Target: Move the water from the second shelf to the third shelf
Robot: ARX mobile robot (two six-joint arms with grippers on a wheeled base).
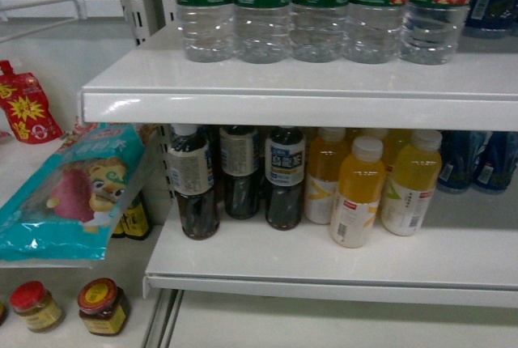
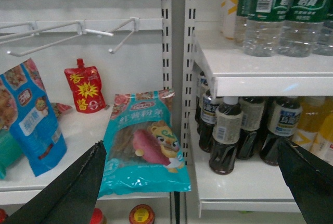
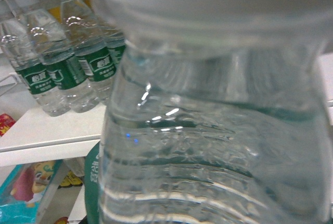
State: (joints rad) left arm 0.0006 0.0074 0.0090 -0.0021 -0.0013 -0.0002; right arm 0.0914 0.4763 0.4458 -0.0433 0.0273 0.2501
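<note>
Head view shows a row of green-labelled water bottles (image 1: pixel 320 8) on the upper white shelf (image 1: pixel 283 93), with dark tea bottles (image 1: pixel 239 174) and yellow juice bottles (image 1: pixel 360 190) on the shelf beneath; neither gripper appears.

Left wrist view: the left gripper (image 2: pixel 192 182) is spread wide and empty, hanging back near a teal snack bag (image 2: pixel 143 143), apart from the shelves.

Right wrist view: one water bottle (image 3: pixel 218 130) fills the frame right against the camera. It looks like it is being carried, though the right gripper's fingers are hidden, so I cannot tell. Next, likely lower it to the target shelf.
</note>
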